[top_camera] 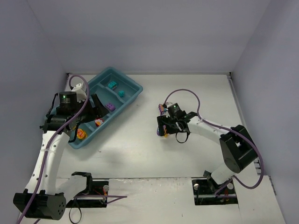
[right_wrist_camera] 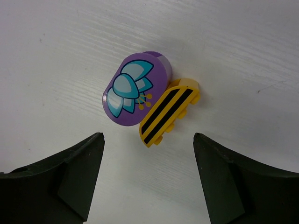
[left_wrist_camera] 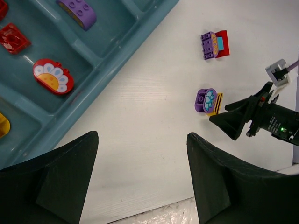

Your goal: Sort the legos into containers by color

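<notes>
**Lego sort: items on table and in tray**

- Striped yellow brick (right_wrist_camera: pixel 169 112): lies on the white table (top_camera: pixel 140 154). In the right wrist view its long axis runs from lower left to upper right, and two black stripes follow that axis. One long side touches the purple flower brick (right_wrist_camera: pixel 135 95), an oval lying printed face up on the same diagonal.
- Purple-red-teal cluster (left_wrist_camera: pixel 215 44): lies on the table, near that pair but apart from it.
- Right gripper (right_wrist_camera: pixel 147 158): jaws are spread wide to either side of the touching pair. Nothing is held or touched.
- Left gripper (left_wrist_camera: pixel 142 158): jaws are spread wide above the edge of the tray (top_camera: pixel 135 86). Nothing is held.
- Tray: long axis runs diagonally in the top view, from near left to far right. Contents are listed from the far end:
  - two teal bricks (top_camera: pixel 112 85)
  - one purple brick (left_wrist_camera: pixel 77 10)
  - a red square brick (left_wrist_camera: pixel 14 38) and a red flower brick (left_wrist_camera: pixel 52 76)
  - an orange-yellow brick (top_camera: pixel 82 134)
</notes>
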Tool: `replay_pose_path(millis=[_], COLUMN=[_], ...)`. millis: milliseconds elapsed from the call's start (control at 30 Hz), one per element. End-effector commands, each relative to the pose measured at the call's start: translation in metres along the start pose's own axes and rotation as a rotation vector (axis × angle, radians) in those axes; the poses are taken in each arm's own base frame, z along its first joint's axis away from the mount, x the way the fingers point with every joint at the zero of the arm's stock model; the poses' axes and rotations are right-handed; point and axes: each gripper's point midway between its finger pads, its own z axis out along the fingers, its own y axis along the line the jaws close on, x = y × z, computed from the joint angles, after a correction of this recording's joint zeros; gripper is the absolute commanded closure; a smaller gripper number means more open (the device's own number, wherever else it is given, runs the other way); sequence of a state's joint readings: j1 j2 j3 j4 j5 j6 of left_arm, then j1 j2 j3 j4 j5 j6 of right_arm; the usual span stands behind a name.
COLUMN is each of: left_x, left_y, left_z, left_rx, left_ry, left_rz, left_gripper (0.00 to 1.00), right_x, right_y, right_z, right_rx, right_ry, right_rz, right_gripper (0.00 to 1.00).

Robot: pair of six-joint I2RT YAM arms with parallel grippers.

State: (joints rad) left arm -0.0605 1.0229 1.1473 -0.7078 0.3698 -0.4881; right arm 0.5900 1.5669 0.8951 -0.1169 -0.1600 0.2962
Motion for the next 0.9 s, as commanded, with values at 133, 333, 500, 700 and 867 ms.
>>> replay_pose_path(millis=[133, 333, 500, 700, 867], left_x=[0.008, 0.01, 0.015, 0.018, 0.023], left_y=[-0.012, -0.017, -0.02, -0.024, -0.029], left_z=[0.0, 0.002, 0.004, 0.004, 0.004], left_rx=[0.066, 0.082, 0.091, 0.101, 0.113], left_ry=[0.024, 0.036, 0.052, 0.063, 0.076], left_rz=[0.04, 0.048, 0.047, 0.047, 0.051], left_gripper=[0.3, 0.3, 0.3, 0.3, 0.3], right_x=[-0.039, -0.045, -0.05, -0.056, -0.052], right_y=[0.005, 0.0, 0.003, 0.01, 0.01], right_z=[0.0, 0.005, 0.008, 0.015, 0.017], right_rx=[0.037, 0.084, 0.1, 0.114, 0.123], right_ry=[-0.1, -0.122, -0.138, -0.145, -0.14], right_rz=[0.164, 0.246, 0.301, 0.321, 0.345], right_gripper=[0.26, 0.26, 0.26, 0.27, 0.32])
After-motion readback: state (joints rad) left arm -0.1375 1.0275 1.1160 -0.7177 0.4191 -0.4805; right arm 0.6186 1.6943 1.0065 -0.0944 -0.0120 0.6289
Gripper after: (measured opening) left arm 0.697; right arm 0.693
